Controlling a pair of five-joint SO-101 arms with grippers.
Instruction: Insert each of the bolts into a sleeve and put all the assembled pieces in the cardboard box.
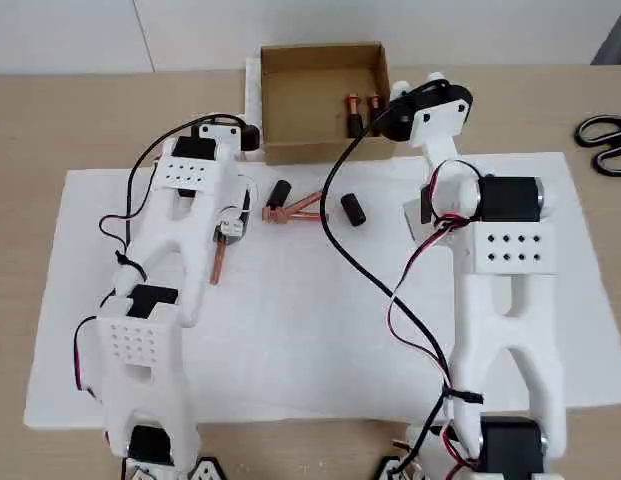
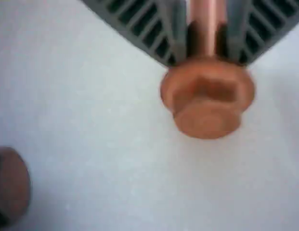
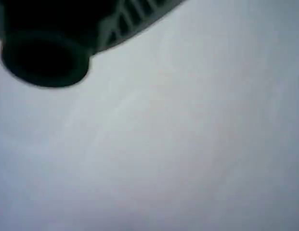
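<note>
My left gripper (image 1: 226,232) is shut on the shank of a copper bolt (image 1: 219,262), which hangs over the white sheet's left half. In the left wrist view the fingers (image 2: 171,33) clamp the shank just behind the bolt's flanged head (image 2: 207,98). My right gripper (image 1: 427,208) is low over the sheet at the right. In its wrist view it is shut on a black sleeve (image 3: 45,60), whose end sticks out of the gripper (image 3: 91,24). Two loose bolts (image 1: 295,208) lie crossed between two loose sleeves (image 1: 279,192) (image 1: 352,209). The cardboard box (image 1: 290,100) holds two assembled pieces (image 1: 363,115).
A white foam sheet (image 1: 310,340) covers the table's centre. Black scissors (image 1: 605,140) lie at the far right. A black cable (image 1: 335,210) runs across the sheet near the loose parts. A blurred brown object (image 2: 9,187) lies near the held bolt.
</note>
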